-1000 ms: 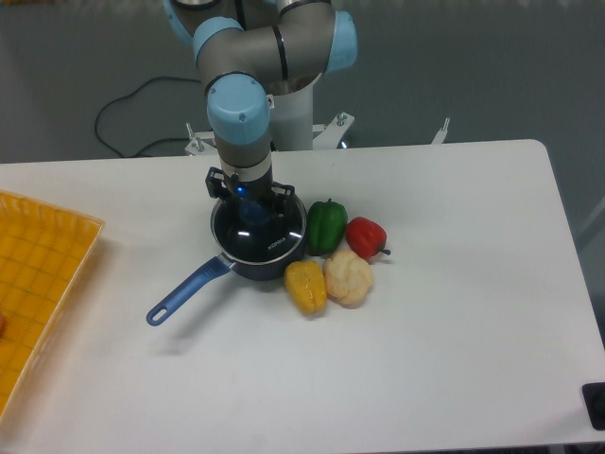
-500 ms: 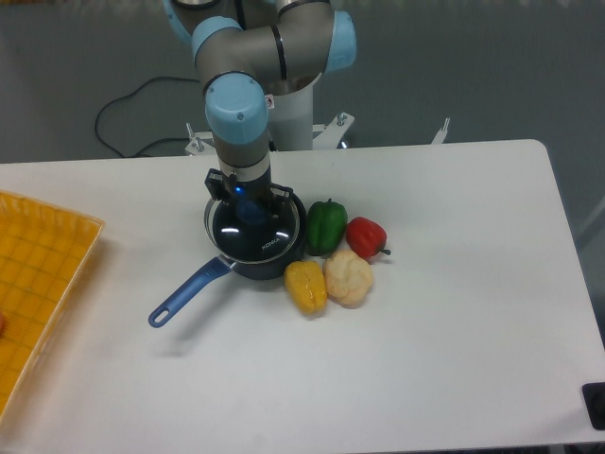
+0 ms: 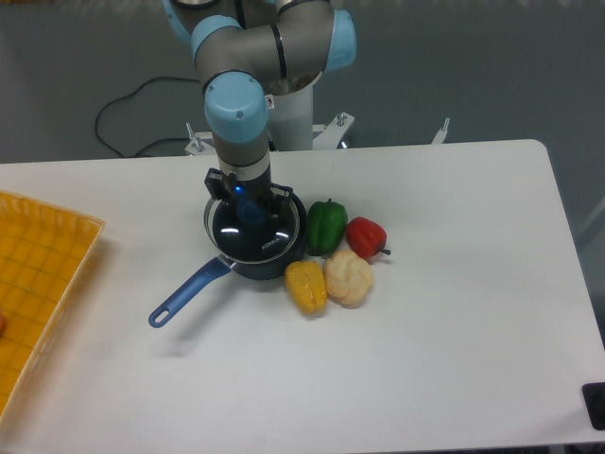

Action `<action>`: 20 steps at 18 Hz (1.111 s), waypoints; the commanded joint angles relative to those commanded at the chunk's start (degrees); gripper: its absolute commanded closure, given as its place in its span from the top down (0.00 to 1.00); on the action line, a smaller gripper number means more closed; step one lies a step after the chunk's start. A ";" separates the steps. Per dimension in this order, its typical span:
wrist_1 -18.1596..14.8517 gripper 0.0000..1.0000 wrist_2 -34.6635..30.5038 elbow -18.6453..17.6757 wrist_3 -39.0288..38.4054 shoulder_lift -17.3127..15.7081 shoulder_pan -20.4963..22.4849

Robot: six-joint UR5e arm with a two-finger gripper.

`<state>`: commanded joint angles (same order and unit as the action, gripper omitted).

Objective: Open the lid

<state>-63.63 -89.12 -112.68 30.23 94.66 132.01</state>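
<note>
The lid (image 3: 263, 238) is round clear glass with a thin metal rim, white lettering and a blue knob (image 3: 251, 210). It sits over the dark blue saucepan (image 3: 272, 269), its rim slightly proud of the pan's left side. My gripper (image 3: 250, 202) points straight down over the pan's centre and is shut on the knob, with its black fingers on either side. The pan's long blue handle (image 3: 185, 293) points toward the front left.
A green pepper (image 3: 327, 227) touches the pan's right side, with a red pepper (image 3: 366, 236) beyond it. A yellow pepper (image 3: 305, 287) and a cauliflower (image 3: 348, 277) lie in front. A yellow tray (image 3: 38, 284) fills the left edge. A cable (image 3: 132, 104) lies behind the table.
Since one second ago the lid has shifted slightly up and to the left with my gripper on its knob. The pan's handle nudged a little. Nothing differs over the last half second.
</note>
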 joint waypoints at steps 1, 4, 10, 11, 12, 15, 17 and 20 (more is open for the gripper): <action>0.00 0.61 -0.09 0.35 -0.09 0.00 0.00; 0.00 0.60 -0.09 0.88 0.00 0.00 0.17; 0.00 0.60 -0.26 1.50 1.75 -0.09 1.05; 0.00 0.60 -0.35 1.67 2.02 -0.18 1.14; -0.09 0.60 -0.53 2.02 2.20 -0.26 1.66; -0.09 0.59 -3.42 2.99 3.34 -0.53 2.02; -0.09 0.59 -3.69 2.99 3.95 -0.88 2.20; 0.00 0.59 -4.04 3.26 4.31 -0.70 2.72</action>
<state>-63.63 -93.16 -109.42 34.54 93.95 134.73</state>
